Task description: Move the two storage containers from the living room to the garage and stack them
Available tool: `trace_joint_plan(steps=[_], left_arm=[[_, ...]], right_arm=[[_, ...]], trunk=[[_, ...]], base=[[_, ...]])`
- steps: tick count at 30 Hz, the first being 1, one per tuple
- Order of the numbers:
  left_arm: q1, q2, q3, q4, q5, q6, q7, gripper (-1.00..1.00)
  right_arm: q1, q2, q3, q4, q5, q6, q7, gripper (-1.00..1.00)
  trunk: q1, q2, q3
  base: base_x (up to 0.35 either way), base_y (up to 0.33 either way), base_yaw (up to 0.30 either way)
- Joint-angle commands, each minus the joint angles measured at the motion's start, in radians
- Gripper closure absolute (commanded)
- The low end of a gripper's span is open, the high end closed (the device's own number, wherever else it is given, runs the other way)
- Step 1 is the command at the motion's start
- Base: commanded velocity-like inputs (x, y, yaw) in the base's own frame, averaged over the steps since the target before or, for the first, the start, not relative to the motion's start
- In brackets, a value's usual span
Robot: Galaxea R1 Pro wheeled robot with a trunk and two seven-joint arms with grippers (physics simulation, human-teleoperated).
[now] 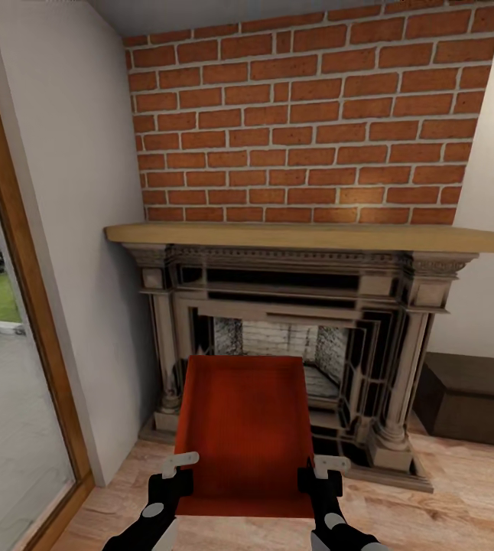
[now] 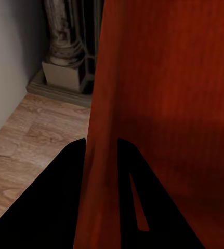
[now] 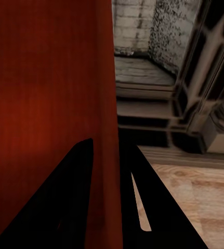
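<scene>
- Clamping is seen at the left gripper: its two dark fingers are closed on the thin left wall of the storage container, one on each face.
- The right gripper is likewise closed on the container's right wall, with fingers on either face.
- Both forearms are extended forward and slightly upward, side by side, with the container between them.
- The container is held off the wood-plank floor, tilted with its far edge raised, directly in front of the fireplace.
- A dark bench is seen to the right of the fireplace.
</scene>
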Motion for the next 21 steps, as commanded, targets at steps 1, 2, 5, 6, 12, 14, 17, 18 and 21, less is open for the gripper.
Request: trace_joint_plan(steps=[1, 2, 5, 6, 12, 14, 17, 18, 21], left_arm=[[0.000, -0.001, -0.019, 0.004, 0.022, 0.060, 0.006, 1.00], [0.000, -0.001, -0.019, 0.004, 0.022, 0.060, 0.006, 1.00], [0.000, -0.001, -0.019, 0.004, 0.022, 0.060, 0.006, 1.00], [0.000, -0.001, -0.019, 0.004, 0.022, 0.060, 0.006, 1.00], [0.000, -0.001, -0.019, 0.004, 0.022, 0.060, 0.006, 1.00], [0.000, -0.001, -0.019, 0.004, 0.022, 0.060, 0.006, 1.00], [0.000, -0.001, -0.019, 0.003, 0.022, 0.060, 0.006, 1.00], [0.000, -0.001, -0.019, 0.003, 0.022, 0.060, 0.006, 1.00], [0.000, -0.001, -0.019, 0.004, 0.022, 0.060, 0.006, 1.00]], right_arm=[[-0.001, -0.001, 0.054, -0.002, -0.002, -0.010, -0.027, 1.00], [-0.001, -0.001, 0.054, -0.002, -0.002, -0.010, -0.026, 1.00], [-0.001, -0.003, 0.054, -0.002, -0.002, -0.008, -0.023, 1.00], [-0.001, -0.003, 0.054, -0.002, -0.002, -0.008, -0.023, 1.00], [-0.001, -0.005, 0.054, -0.002, -0.002, -0.007, -0.021, 1.00], [-0.001, -0.006, 0.054, -0.002, -0.002, -0.007, -0.021, 1.00], [-0.001, -0.007, 0.054, -0.001, -0.002, -0.003, -0.021, 1.00], [-0.001, -0.007, 0.054, -0.001, -0.002, -0.003, -0.020, 1.00], [-0.001, -0.007, 0.054, -0.001, -0.002, -0.006, -0.021, 1.00]], trunk=[[0.000, -0.001, -0.001], [0.000, -0.001, -0.001], [0.000, -0.001, 0.000], [0.000, -0.001, 0.000], [0.000, -0.001, 0.000], [0.000, -0.001, 0.000], [0.000, -0.001, 0.000], [0.000, -0.001, 0.000], [0.000, -0.001, 0.000]], base=[[0.000, 0.000, -0.014], [0.000, 0.000, -0.011], [0.000, 0.000, -0.004], [0.000, 0.000, -0.002], [0.000, 0.000, 0.000], [0.000, 0.000, 0.000], [0.000, 0.000, 0.000], [0.000, 0.000, 0.000], [0.000, 0.000, 0.000]])
